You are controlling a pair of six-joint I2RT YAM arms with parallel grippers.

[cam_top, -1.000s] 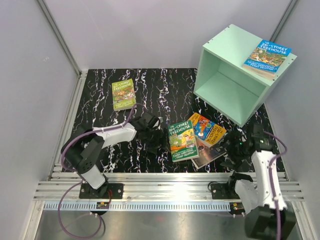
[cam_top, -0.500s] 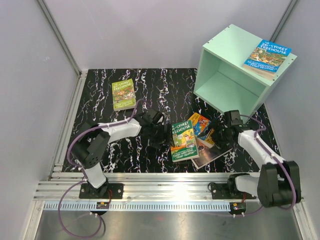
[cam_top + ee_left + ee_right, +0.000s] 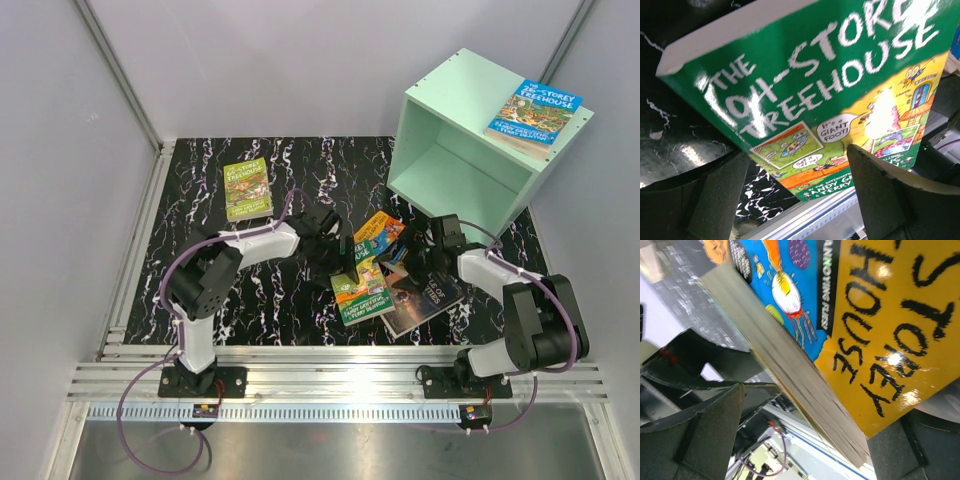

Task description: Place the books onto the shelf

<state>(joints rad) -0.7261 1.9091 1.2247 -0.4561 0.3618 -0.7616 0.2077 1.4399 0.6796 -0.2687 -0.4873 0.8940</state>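
A green Treehouse book (image 3: 362,290) and an orange-blue book (image 3: 380,232) lean together in a pile mid-table, with a dark book (image 3: 425,298) lying flat beside them. My left gripper (image 3: 347,252) stands open at the pile's left. The green book's cover (image 3: 805,90) fills its view, its lower corner reaching between the fingers (image 3: 720,195). My right gripper (image 3: 420,252) stands open at the pile's right, with the orange-blue book's page edge (image 3: 800,375) running between its fingers (image 3: 710,430). A lime-green book (image 3: 247,188) lies far left. A blue book (image 3: 535,108) lies on top of the mint shelf (image 3: 450,170).
The shelf stands at the back right with its open face toward the table's middle. Grey walls close in both sides. A metal rail (image 3: 330,385) runs along the near edge by the arm bases.
Both grippers have closed in on the pile, the right arm swinging in from the near right. The orange-blue book has shifted left and back, and the green book has tilted up.
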